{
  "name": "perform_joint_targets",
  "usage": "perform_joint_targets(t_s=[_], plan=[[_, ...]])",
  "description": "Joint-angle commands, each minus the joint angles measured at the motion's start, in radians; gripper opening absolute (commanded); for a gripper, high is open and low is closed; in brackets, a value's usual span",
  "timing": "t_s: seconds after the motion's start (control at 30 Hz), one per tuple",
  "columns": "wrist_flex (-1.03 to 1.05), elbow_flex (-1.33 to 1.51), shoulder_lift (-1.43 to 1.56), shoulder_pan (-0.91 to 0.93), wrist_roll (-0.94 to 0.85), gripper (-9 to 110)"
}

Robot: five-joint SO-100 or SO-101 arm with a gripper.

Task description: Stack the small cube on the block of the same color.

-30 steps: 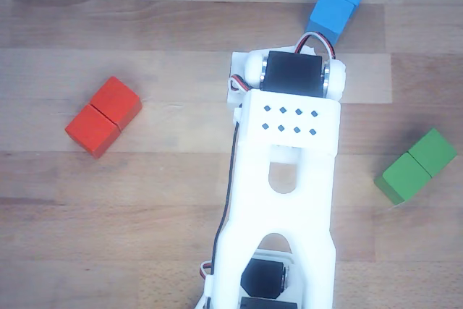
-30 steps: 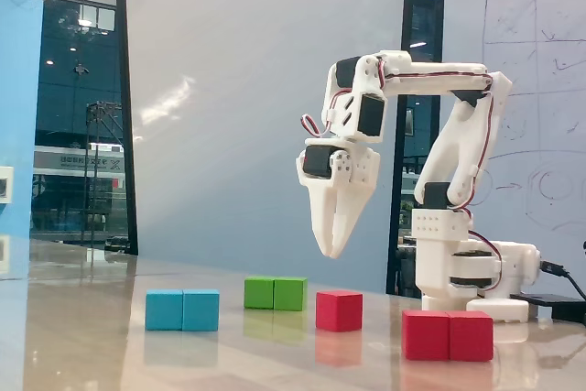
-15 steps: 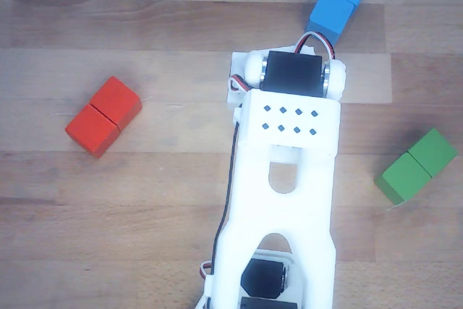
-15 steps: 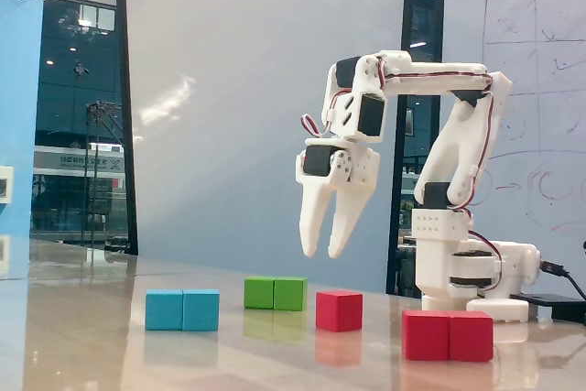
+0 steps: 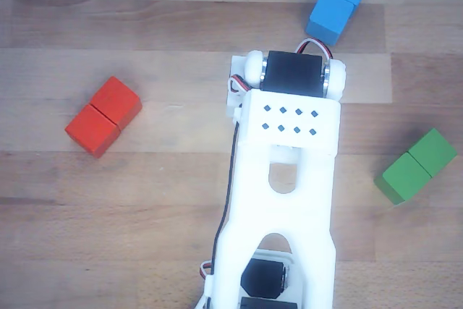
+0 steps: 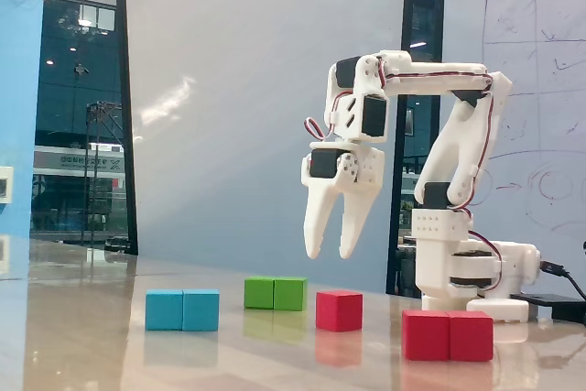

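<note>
In the fixed view the small red cube (image 6: pixel 340 309) sits on the table, almost straight below my gripper (image 6: pixel 330 252). The gripper hangs well above it with its fingers pointing down, a little apart and empty. The red two-cube block (image 6: pixel 448 334) lies nearer the camera, to the right of the cube and apart from it. In the other view the red block (image 5: pixel 103 116) lies at the left, clear of the arm. There the white arm (image 5: pixel 289 179) hides the small cube and the fingers.
A blue two-cube block (image 6: pixel 182 309) lies at the left and a green one (image 6: pixel 275 293) behind the cube. In the other view blue (image 5: pixel 338 3) is at top right and green (image 5: pixel 416 166) at the right. The arm's base (image 6: pixel 458 272) stands at the right.
</note>
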Motion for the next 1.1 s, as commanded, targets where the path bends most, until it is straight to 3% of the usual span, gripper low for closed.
perform_joint_targets(t_s=[0.0,1.07], plan=[[0.003,-0.035,0.003,0.008,-0.008,21],[0.034,-0.029,-0.009,0.008,-0.006,21]])
